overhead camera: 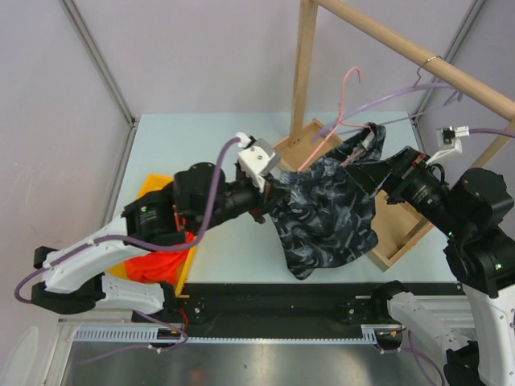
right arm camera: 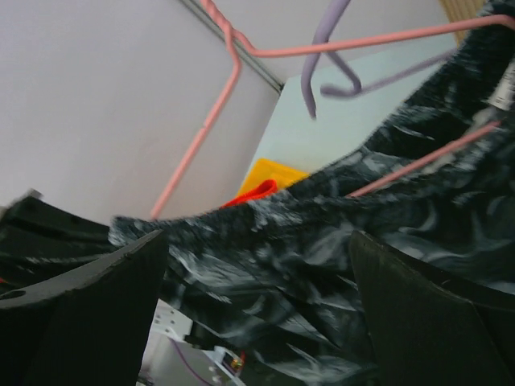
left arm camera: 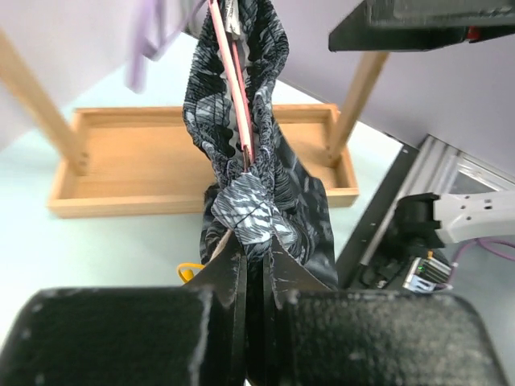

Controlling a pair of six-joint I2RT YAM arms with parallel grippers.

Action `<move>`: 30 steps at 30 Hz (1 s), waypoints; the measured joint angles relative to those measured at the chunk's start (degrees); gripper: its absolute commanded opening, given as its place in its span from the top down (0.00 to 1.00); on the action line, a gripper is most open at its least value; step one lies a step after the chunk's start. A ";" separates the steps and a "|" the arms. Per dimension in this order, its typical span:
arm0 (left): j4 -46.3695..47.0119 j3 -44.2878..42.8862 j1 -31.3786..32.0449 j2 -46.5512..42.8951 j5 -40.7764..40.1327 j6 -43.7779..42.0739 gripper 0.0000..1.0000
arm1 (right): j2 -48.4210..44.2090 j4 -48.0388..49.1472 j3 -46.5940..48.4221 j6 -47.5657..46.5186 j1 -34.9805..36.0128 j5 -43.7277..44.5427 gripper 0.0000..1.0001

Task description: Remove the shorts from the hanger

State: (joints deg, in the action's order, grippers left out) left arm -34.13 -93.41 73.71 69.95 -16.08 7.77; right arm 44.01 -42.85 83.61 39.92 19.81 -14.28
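The dark patterned shorts [overhead camera: 330, 217] hang stretched between the two arms, with a pink hanger [overhead camera: 348, 88] still threaded through their waistband [left arm camera: 241, 104]. My left gripper [overhead camera: 264, 197] is shut on the left edge of this cloth; in the left wrist view the jaws [left arm camera: 256, 249] pinch a fold of it. At the cloth's upper right corner my right gripper [overhead camera: 372, 173] stands open. In the right wrist view its fingers [right arm camera: 88, 314] are wide apart with the dark shorts [right arm camera: 322, 241] spread beyond them. The orange shorts [overhead camera: 157, 264] lie in the yellow bin [overhead camera: 145, 189].
A wooden rack stands at the back right, with a rod [overhead camera: 418, 52] on top and a tray base [overhead camera: 402, 241] below. A purple hanger [overhead camera: 402, 94] hangs beside the pink one. The wooden tray [left arm camera: 121, 161] lies just behind the dark shorts.
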 measured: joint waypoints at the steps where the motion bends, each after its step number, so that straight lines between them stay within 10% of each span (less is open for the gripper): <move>1: -0.66 0.00 -0.85 -1.18 0.28 -0.85 1.00 | 0.48 0.37 -0.04 -1.44 0.00 -0.79 0.01; 16: -5.25 2.29 -3.08 -6.05 11.56 -9.31 1.00 | 1.22 4.02 -0.35 -9.60 0.02 -8.04 0.00; 30: 1.70 12.46 -3.19 -5.75 20.13 -3.23 1.00 | 1.31 -1.77 -0.35 -14.12 0.02 0.07 0.19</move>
State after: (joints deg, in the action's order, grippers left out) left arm -32.42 -80.95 70.52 64.20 4.05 4.54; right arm 45.32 -44.62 83.26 25.80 19.84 -14.22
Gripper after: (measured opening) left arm 0.047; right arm 0.847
